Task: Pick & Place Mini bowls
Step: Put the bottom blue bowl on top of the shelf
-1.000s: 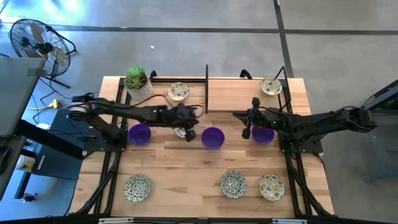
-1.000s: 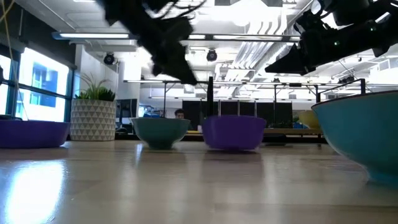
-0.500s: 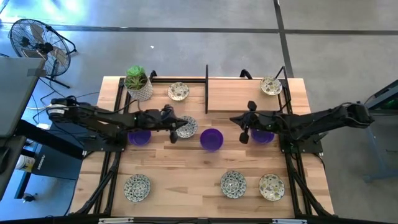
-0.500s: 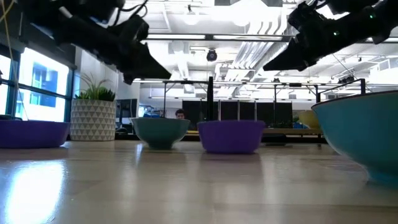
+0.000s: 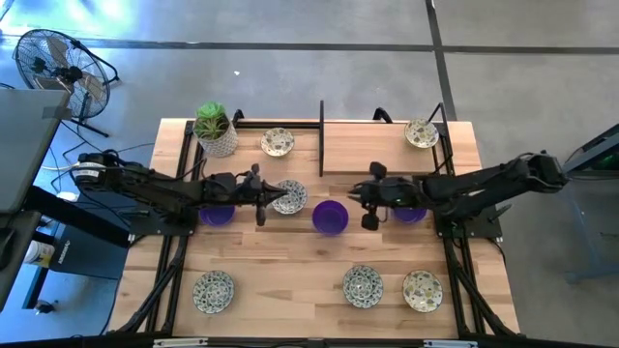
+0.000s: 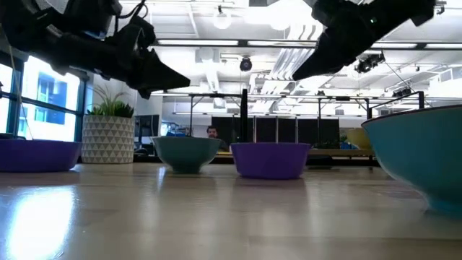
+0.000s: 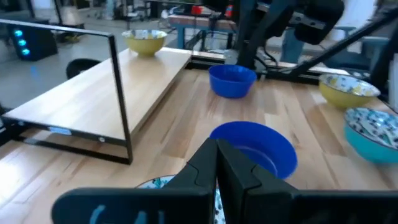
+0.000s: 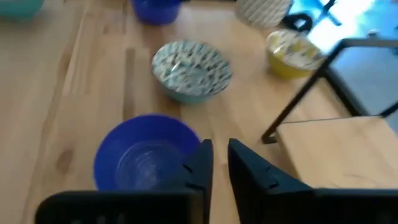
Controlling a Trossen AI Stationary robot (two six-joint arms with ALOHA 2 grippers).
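Several mini bowls rest on their bases on the wooden table. Purple ones: the middle bowl, one under my left arm, one under my right arm. A floral bowl sits just right of my left gripper, which hovers shut above the table. My right gripper hangs just right of the middle purple bowl, its fingers a narrow gap apart, holding nothing.
More floral bowls stand at the far edge and along the near edge. A white pot with a green plant is at the far left. A black upright frame borders a raised board.
My left gripper has drawn back over the floral bowl toward the table's left and risen a little; most of the bowl now shows, my fingertips still over its left edge. My right gripper has moved toward the table's left, closer to the middle purple bowl.
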